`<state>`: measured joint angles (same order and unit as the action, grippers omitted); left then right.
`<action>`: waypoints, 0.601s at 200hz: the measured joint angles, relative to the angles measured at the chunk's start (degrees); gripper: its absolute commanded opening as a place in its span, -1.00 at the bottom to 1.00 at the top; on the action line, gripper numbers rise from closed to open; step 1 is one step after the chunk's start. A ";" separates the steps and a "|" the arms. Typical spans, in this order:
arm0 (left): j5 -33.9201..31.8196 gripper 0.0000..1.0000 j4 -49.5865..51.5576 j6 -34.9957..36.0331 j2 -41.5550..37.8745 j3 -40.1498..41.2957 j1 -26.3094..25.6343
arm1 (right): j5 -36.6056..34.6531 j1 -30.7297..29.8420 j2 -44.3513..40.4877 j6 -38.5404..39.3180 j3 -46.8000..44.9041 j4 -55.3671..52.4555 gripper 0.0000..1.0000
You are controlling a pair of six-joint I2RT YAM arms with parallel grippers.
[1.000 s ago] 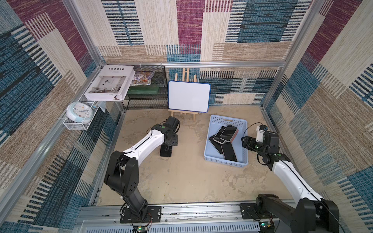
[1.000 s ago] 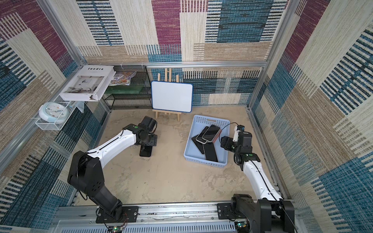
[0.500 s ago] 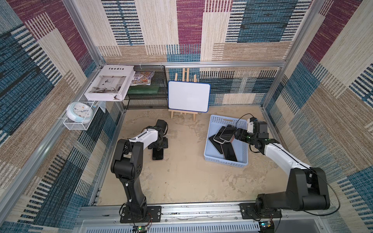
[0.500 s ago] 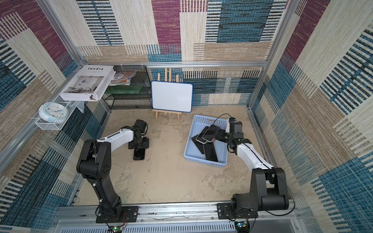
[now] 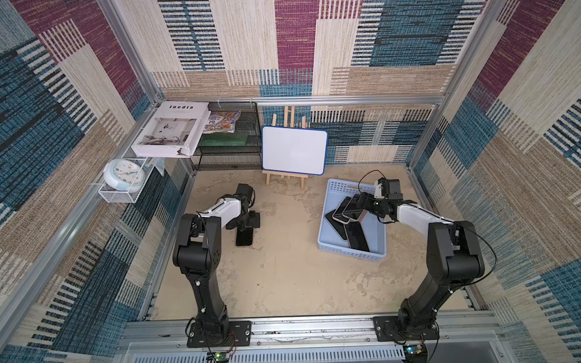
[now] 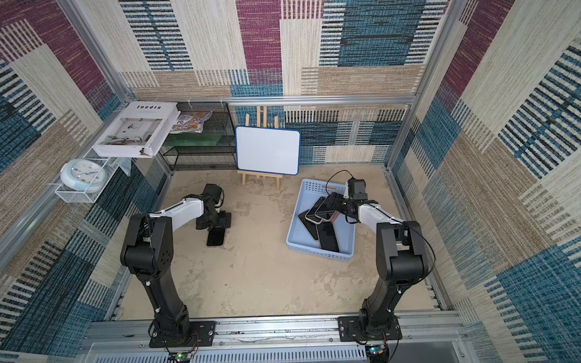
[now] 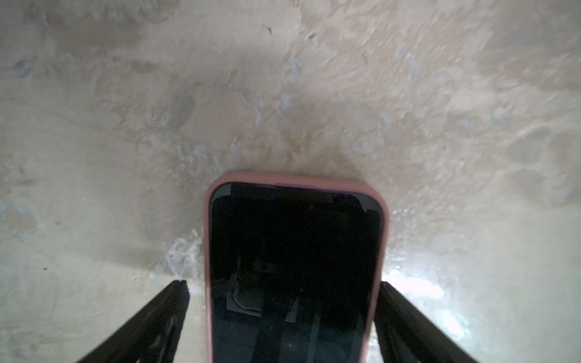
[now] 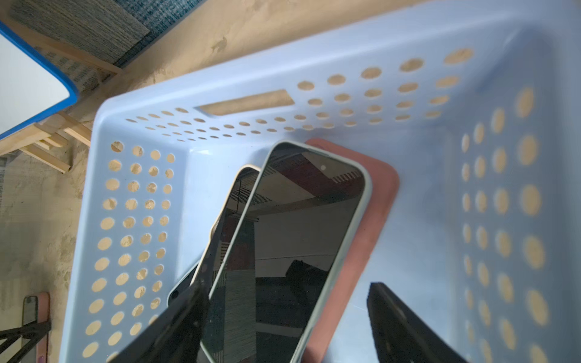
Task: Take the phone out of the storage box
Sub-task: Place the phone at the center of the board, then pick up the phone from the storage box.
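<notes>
The pale blue storage box (image 5: pixel 349 250) (image 6: pixel 318 250) stands on the floor at the right and holds several stacked phones. My right gripper (image 5: pixel 361 201) (image 8: pixel 287 288) is open, low inside the box. Its fingers straddle the top phone (image 8: pixel 301 235), which has a pale case, and a gap shows on one side. Under that phone lie a pink-cased one (image 8: pixel 374 201) and a cream-edged one (image 8: pixel 234 201). My left gripper (image 5: pixel 248 220) (image 7: pixel 284 283) is open on the floor at the left. It straddles a pink-cased phone (image 5: pixel 244 236) (image 7: pixel 294 267) that lies flat, screen up.
A whiteboard on a wooden easel (image 5: pixel 294 150) stands at the back, behind and to the left of the box. A black mesh shelf rack (image 5: pixel 229 151) with a large book (image 5: pixel 171 129) fills the back left corner. A clock (image 5: pixel 123 171) sits in a white wire basket on the left wall.
My left gripper carried the pink-cased phone left, set it on the floor, and its jaws widened off it. My right gripper swung from beside the box to over the phones inside.
</notes>
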<state>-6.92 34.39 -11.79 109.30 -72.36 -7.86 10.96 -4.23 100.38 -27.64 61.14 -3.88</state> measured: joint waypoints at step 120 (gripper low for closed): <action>2.40 0.99 3.04 -4.44 -26.34 3.34 -7.10 | 0.07 -1.57 1.60 -12.44 -7.56 11.58 0.12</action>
<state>-4.51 37.43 -16.23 82.96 -69.01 -14.96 11.03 -5.80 101.97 -40.07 53.58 7.70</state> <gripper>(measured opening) 0.995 0.581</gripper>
